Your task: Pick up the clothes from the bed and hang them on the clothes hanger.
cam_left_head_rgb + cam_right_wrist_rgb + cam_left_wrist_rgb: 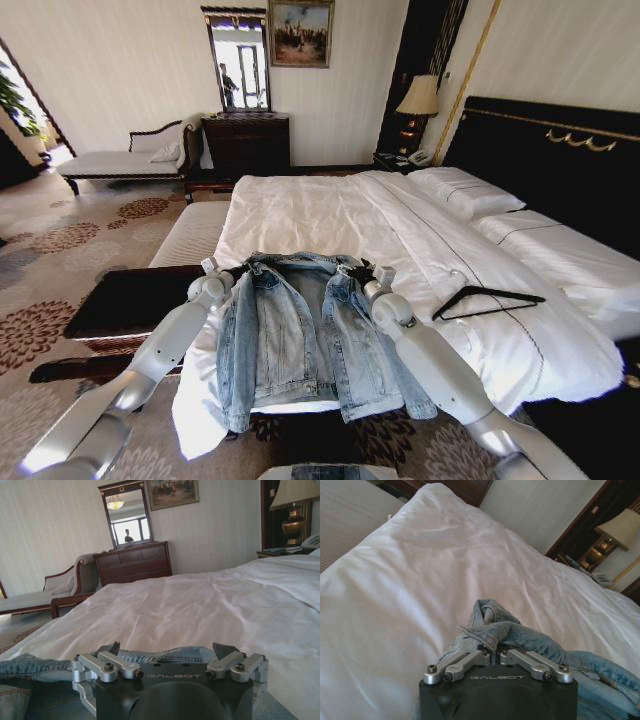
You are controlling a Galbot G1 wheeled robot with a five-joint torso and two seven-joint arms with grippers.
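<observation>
The left gripper [494, 652] has its fingers closed on a bunched fold of the denim jacket [300, 335] at one shoulder, while the right gripper [170, 655] rests at the other shoulder with fingers [226, 650] spread wide, collar denim lying between them, ungripped. The jacket lies open-fronted on the bed [330, 215], its hem draped over the near edge, its sleeves partly hidden by both arms. Beyond the right fingers, well apart, the black clothes hanger [487, 300] lies flat on the white sheet.
</observation>
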